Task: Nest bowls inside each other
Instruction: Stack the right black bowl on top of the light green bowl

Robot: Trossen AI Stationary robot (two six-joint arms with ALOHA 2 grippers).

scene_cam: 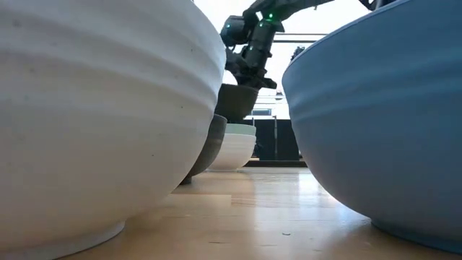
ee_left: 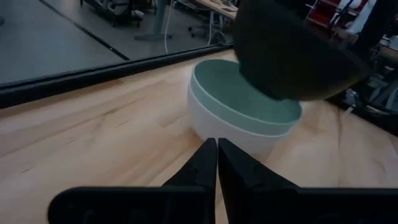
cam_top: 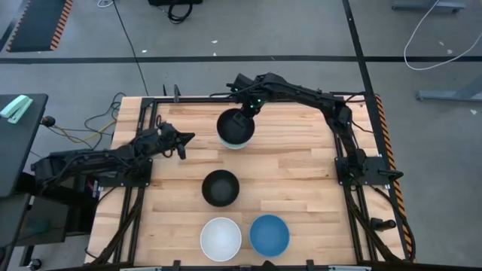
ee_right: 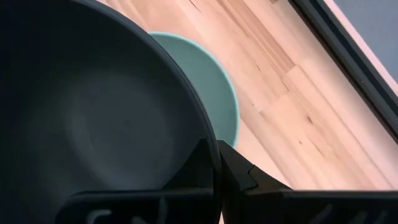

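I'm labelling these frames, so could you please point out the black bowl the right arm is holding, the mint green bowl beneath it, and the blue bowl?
held black bowl [ee_right: 81, 124], right wrist view, inner wall.
mint green bowl [ee_left: 249, 99], left wrist view, inside surface.
blue bowl [cam_top: 269, 235], high view, centre of its inside.

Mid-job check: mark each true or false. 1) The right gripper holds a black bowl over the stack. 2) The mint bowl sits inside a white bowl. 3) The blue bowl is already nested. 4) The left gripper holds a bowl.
1) True: the right gripper grips the black bowl by its rim, above the stack.
2) True: mint bowl sits in white bowl.
3) False: the blue bowl stands alone beside another white bowl.
4) False: the left gripper is shut, empty.
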